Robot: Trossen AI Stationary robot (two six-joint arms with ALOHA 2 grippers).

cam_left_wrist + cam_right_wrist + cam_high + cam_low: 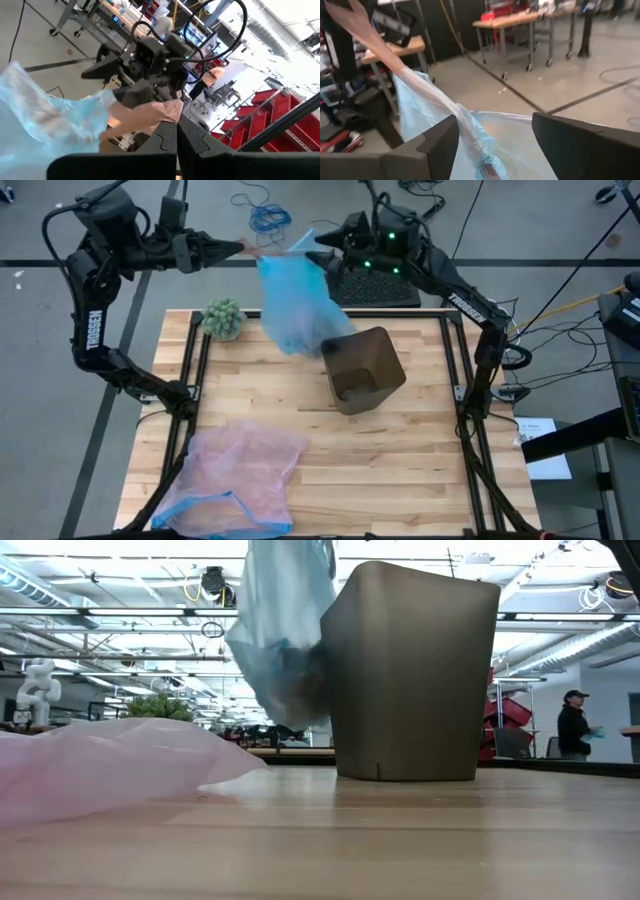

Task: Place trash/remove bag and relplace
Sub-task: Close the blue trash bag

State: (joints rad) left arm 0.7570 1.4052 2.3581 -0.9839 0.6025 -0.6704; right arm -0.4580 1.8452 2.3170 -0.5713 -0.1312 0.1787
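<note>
Wooden table [400, 470] amid workshop benches [520, 22]

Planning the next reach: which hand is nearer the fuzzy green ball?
Left. The left hand hangs just beyond the fuzzy green ball, gripping the light-blue plastic bag's tie; the right hand is open around it farther across.

A translucent light-blue bag [292, 305] with a pinkish-tan tie strip [372, 37]. A dull brown bin [364, 368]. A translucent pink bag [240, 470] edged in blue. A fuzzy green ball [224, 318]. Pale striped wood table [400, 470]. Black arms [100, 330].
</note>
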